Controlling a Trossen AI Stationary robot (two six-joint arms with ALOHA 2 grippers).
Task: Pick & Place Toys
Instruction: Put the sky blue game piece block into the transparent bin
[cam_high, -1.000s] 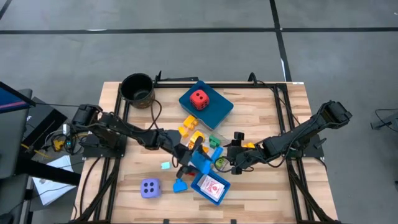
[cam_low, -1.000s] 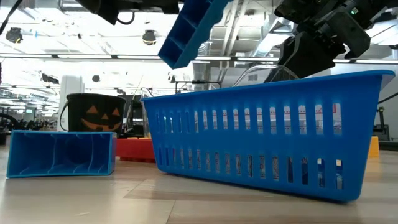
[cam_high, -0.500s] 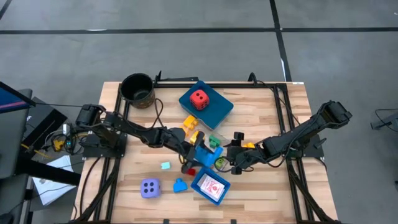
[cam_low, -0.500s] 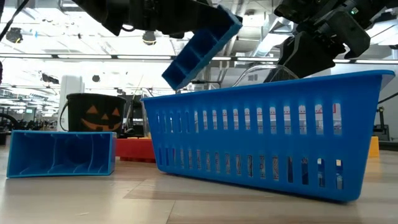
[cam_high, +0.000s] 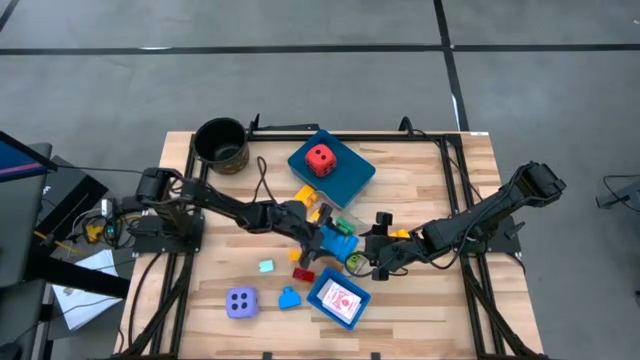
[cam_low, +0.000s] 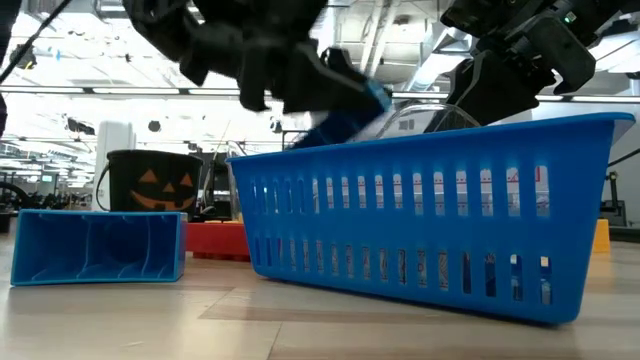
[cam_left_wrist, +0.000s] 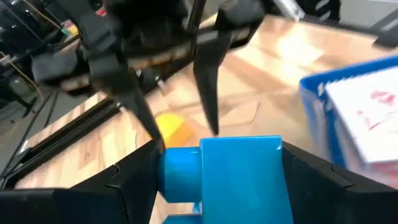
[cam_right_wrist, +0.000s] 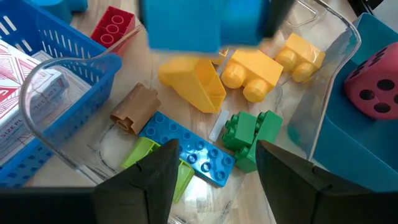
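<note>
At frame centre, the left gripper (cam_high: 322, 238) is clamped on a blue brick (cam_left_wrist: 239, 171) above the toy pile. The right gripper (cam_high: 368, 257), fingers apart, hovers just beside; the arms could collide.

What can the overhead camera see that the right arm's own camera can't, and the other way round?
Only overhead: the lavender die, the dark pot, and both arms whole, with the left claw holding a blue brick over the pile.
Only the right wrist: the studs on a flat blue brick, seen between the right claw's fingers.
Both: the red die, yellow bricks and the card basket.
</note>
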